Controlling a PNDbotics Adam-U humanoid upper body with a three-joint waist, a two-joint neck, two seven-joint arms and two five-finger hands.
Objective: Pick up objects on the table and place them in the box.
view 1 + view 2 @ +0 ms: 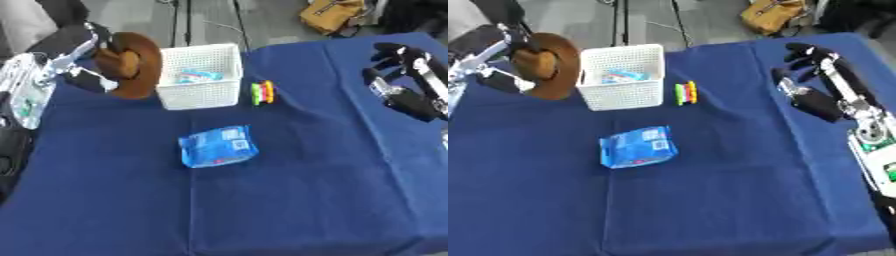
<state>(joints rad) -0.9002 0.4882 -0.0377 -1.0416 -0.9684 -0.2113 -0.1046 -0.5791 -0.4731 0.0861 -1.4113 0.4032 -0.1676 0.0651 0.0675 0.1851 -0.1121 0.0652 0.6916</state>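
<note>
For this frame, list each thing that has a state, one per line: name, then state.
Left hand: raised beside the basket, fingers curled round the brown hat.
Brown hat: held up, clear of the basket's left wall.
White basket: upright on the table, a blue-and-white item inside.
Blue packet: lying flat on the cloth, untouched.
Coloured toy: on the cloth, right of the basket.
Right hand: open, holding nothing.

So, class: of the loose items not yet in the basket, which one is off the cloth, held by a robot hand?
The brown hat, held by the left robot hand beside the white basket. The blue packet and the multicoloured item lie on the cloth.
</note>
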